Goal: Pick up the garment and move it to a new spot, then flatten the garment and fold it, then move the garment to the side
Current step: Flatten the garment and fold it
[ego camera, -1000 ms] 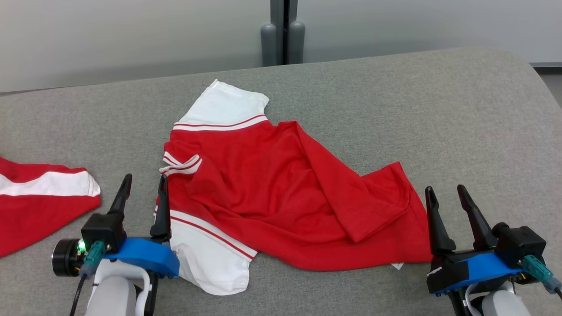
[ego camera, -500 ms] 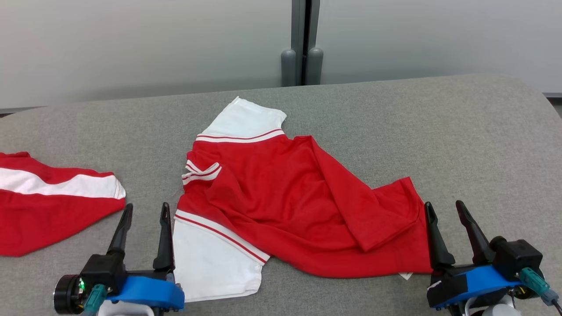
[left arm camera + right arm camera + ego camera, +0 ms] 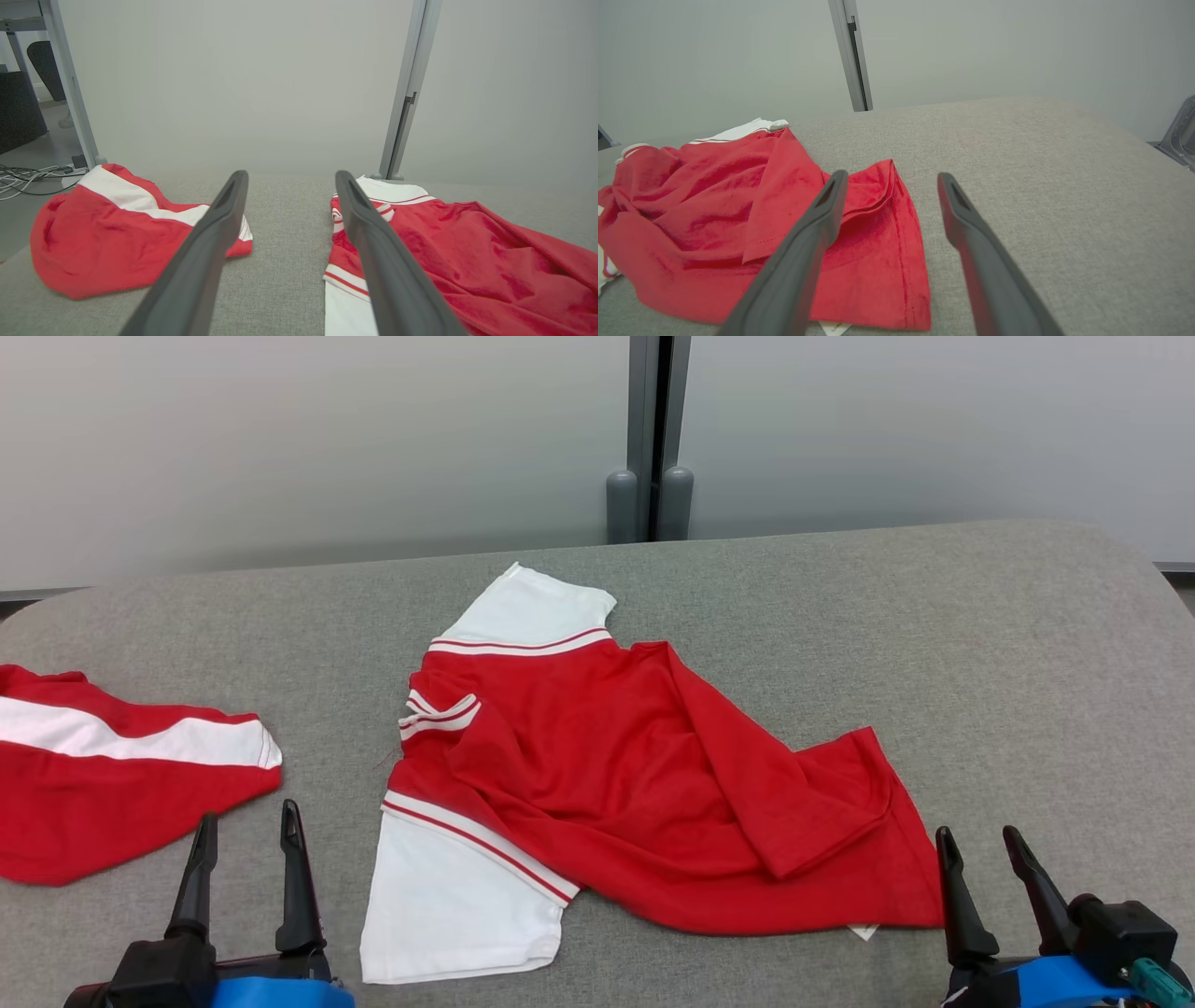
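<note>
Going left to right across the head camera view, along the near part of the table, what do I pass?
spare red and white garment → left gripper, open → crumpled red and white shirt → right gripper, open

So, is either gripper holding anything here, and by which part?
Nothing is held: left gripper and right gripper are open and empty; the garment lies loose on the table.

Centre: garment (image 3: 653, 775), red body, white sleeves edged with thin red-and-white stripes. Left: second garment (image 3: 103, 803), red with one broad white band. Desk (image 3: 980, 644): speckled grey cloth. Left gripper (image 3: 248, 813) and right gripper (image 3: 978, 832): dark grey fingers (image 3: 297, 887), blue bases.
</note>
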Motion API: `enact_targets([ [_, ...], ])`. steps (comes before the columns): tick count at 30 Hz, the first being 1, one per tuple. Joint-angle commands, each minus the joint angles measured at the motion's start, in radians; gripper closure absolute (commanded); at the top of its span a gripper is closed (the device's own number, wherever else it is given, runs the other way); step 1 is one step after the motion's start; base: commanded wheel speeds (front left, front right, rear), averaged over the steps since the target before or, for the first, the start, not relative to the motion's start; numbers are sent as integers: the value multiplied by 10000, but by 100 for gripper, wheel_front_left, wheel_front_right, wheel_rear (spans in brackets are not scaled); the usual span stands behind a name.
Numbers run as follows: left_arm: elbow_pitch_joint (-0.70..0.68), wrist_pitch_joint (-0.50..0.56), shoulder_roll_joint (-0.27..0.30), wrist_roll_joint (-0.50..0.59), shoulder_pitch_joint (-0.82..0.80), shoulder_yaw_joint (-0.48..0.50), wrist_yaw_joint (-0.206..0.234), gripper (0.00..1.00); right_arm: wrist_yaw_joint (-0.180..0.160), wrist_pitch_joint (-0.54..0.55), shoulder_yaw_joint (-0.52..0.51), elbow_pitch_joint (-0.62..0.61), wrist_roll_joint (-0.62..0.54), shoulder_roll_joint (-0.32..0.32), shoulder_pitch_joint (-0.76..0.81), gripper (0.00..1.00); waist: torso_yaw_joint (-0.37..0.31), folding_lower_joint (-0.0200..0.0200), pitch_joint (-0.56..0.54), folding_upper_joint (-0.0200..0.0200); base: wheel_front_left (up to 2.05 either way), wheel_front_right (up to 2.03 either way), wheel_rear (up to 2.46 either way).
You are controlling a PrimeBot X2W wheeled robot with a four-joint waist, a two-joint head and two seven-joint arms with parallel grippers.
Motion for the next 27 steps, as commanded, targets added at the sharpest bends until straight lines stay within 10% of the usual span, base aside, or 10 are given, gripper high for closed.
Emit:
enact_targets([
  [1, -70, 0, -10, -81, 113, 7, 82, 0, 5, -3, -56, 3, -28, -48, 124, 0, 2, 0, 19, 1, 0, 0, 0],
  [27, 19, 1, -10, -228, -575, -710, 357, 0, 3, -3, 2930, 2128, 52, -774, -2051, 0, 631, 0, 763, 1, 0, 0, 0],
])
